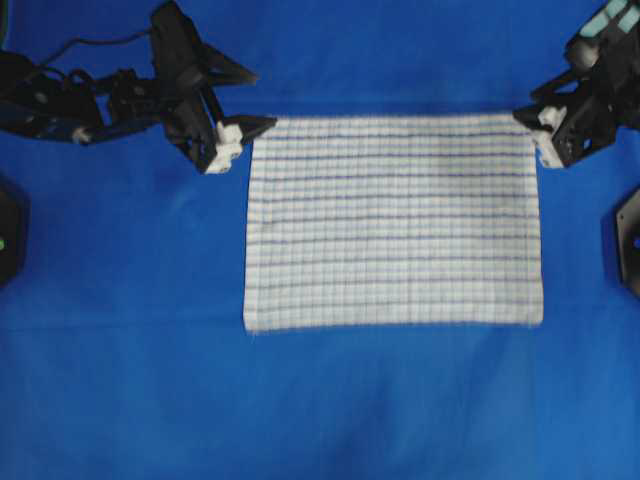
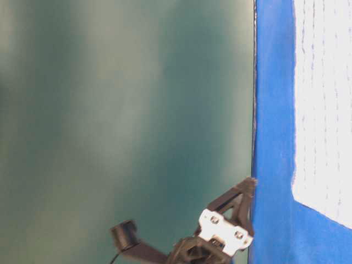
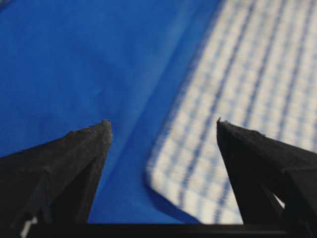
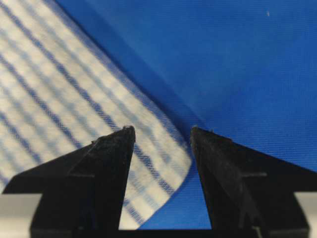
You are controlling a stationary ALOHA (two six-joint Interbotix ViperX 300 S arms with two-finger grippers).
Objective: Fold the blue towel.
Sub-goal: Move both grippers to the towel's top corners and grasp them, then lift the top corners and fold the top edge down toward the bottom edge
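Observation:
The blue towel [image 1: 392, 220], white with thin blue grid stripes, lies flat as a rectangle on the plain blue sheet [image 1: 120, 380]. My left gripper [image 1: 258, 100] stands open just off the towel's far left corner. In the left wrist view that corner [image 3: 198, 183] lies between the open left gripper's [image 3: 163, 126] fingers, untouched. My right gripper [image 1: 528, 105] is open at the far right corner. In the right wrist view the towel [image 4: 59, 84] runs under the right gripper [image 4: 162, 130], its rounded corner lying loose between the jaws.
Black arm bases sit at the left edge [image 1: 10, 235] and right edge [image 1: 628, 240] of the sheet. The table-level view shows the towel [image 2: 324, 110] and a black gripper part [image 2: 231, 220] at the sheet's border.

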